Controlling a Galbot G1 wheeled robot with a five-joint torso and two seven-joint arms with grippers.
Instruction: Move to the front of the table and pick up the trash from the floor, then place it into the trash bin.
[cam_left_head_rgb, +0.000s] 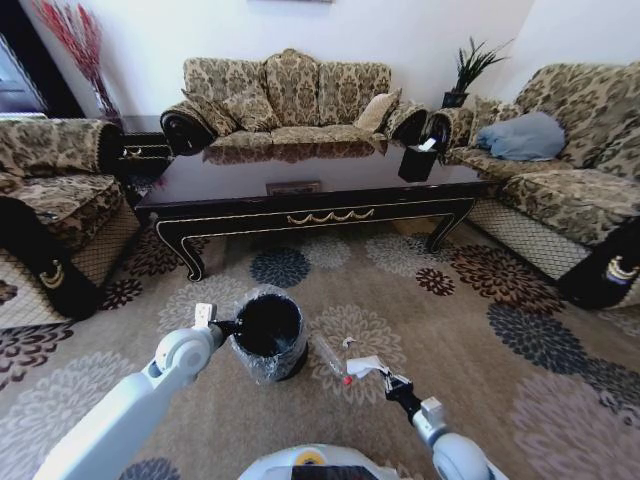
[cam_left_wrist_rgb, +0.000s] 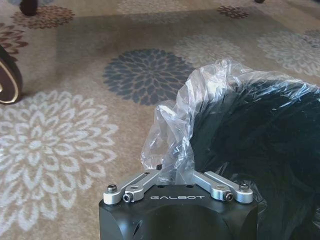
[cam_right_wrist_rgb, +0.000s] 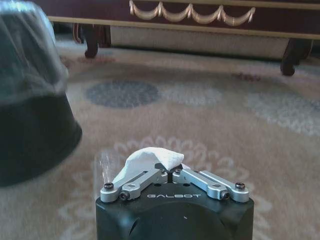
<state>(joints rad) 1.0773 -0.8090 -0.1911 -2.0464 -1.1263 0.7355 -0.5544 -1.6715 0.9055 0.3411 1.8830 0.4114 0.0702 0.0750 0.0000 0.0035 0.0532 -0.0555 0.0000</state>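
The trash bin, black with a crinkly clear liner, stands on the flowered carpet floor in front of the table. My left gripper is at the bin's near-left rim. In the left wrist view this left gripper is shut on the liner at the rim. My right gripper hovers low to the right of the bin, shut on crumpled white paper. A clear bottle with a red cap lies on the carpet between the bin and the right gripper.
The dark coffee table carries a black tissue box. Patterned sofas stand behind it, at the left and at the right. Open carpet stretches from the table's front apron to the bin.
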